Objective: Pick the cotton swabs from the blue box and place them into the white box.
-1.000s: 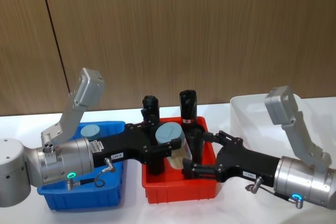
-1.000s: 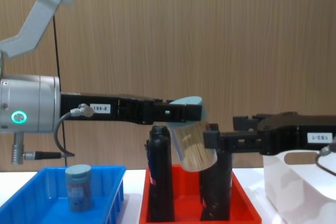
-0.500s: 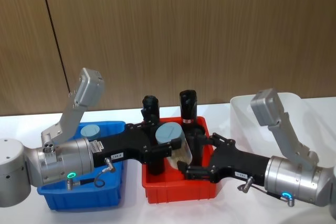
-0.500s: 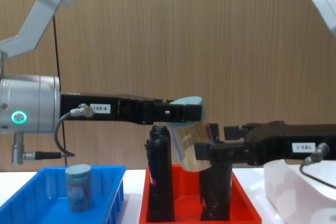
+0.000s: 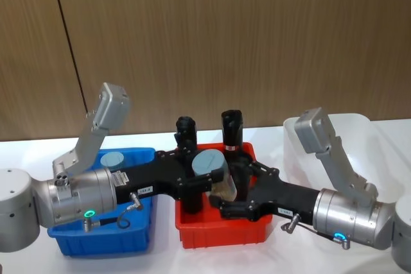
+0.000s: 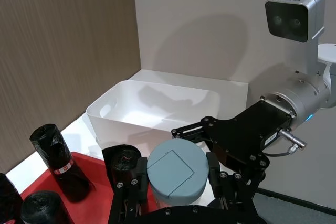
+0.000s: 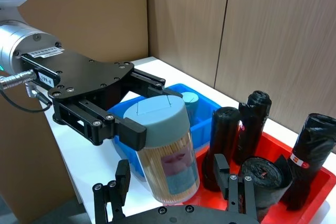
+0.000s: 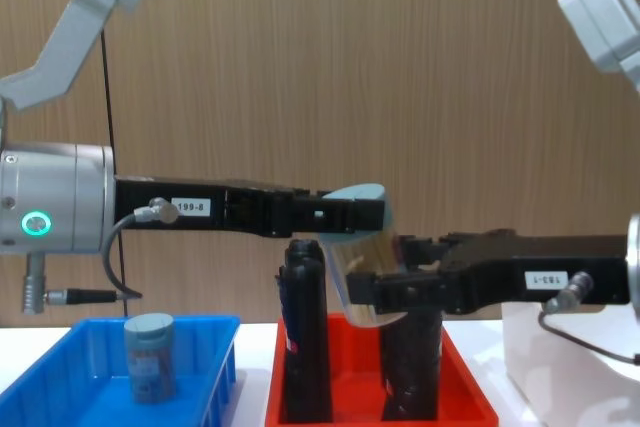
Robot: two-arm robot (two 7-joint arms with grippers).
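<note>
Between the clamped jaws of our left gripper [image 5: 205,168] hangs a tilted cotton swabs jar [image 7: 167,150], held near its lid. The jaws of our right gripper [image 7: 170,167] stand wide either side of its body. We judge it light, rigid and slick: grip mid-body.

The right gripper [image 5: 232,190] now stands farther left than one second ago, over the red tray [image 5: 221,237]. Its spread fingers now flank the lower body of the raised cotton swabs jar [image 5: 210,163]; earlier they stood clear of it.
</note>
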